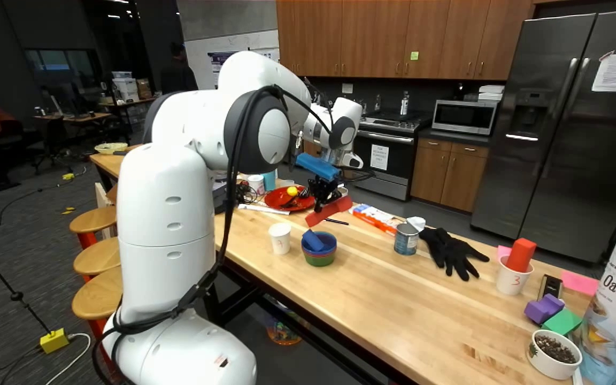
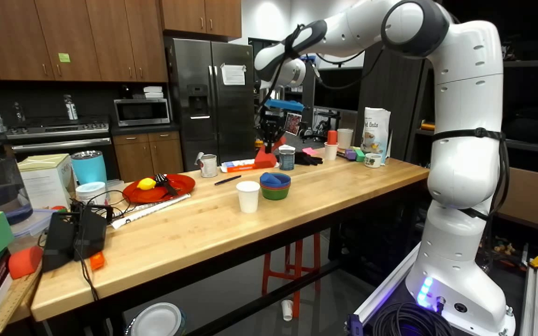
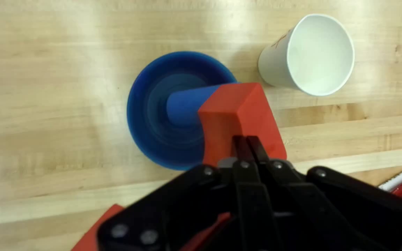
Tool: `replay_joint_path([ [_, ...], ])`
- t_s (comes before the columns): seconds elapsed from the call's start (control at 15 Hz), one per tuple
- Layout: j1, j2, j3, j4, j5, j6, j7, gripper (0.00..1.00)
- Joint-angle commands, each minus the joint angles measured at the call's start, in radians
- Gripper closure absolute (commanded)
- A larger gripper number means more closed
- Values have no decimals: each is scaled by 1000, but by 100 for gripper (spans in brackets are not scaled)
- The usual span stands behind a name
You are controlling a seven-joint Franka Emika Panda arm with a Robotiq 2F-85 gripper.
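Note:
My gripper [image 3: 245,141] is almost closed, with a red arch-shaped block [image 3: 263,125] pinched at its fingertips. In both exterior views the red block [image 1: 329,210] [image 2: 265,158] hangs under the gripper [image 1: 326,199] [image 2: 270,140], above the table. In the wrist view the block covers the right edge of a blue bowl [image 3: 145,115]. A blue block [image 3: 183,104] leans in that bowl. The exterior views show the bowl at the top of a stack [image 1: 320,261] [image 2: 276,193] with red and green bowls. A white paper cup [image 3: 321,55] [image 1: 280,240] stands upright beside the stack.
A red plate [image 1: 273,199] with a yellow lemon [image 1: 292,191] lies beyond the cup. A pen, an orange-and-white box [image 1: 375,218], a tin can [image 1: 406,240] and black gloves [image 1: 449,251] lie along the table. A cup with a red block [image 1: 522,254] and an oats bag [image 1: 613,315] stand farther along.

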Motion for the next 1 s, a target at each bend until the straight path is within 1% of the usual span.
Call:
replay_joint_path([
  [0.0,21,-132,10,-184,35,65,84,99],
  [0.13,31,-175,18,-253,57,86,136,99],
  [0.33,34,-212,26,-333,108,123,178,99],
  [0.47,30,-224,28,-373,151,155,176,99],
  [0.67,26,-216,26,-414,211,219,132,99],
  [0.8,26,-209,27,-426,219,260,113,99],
  [0.93,30,-218,30,-442,196,294,113,99],
])
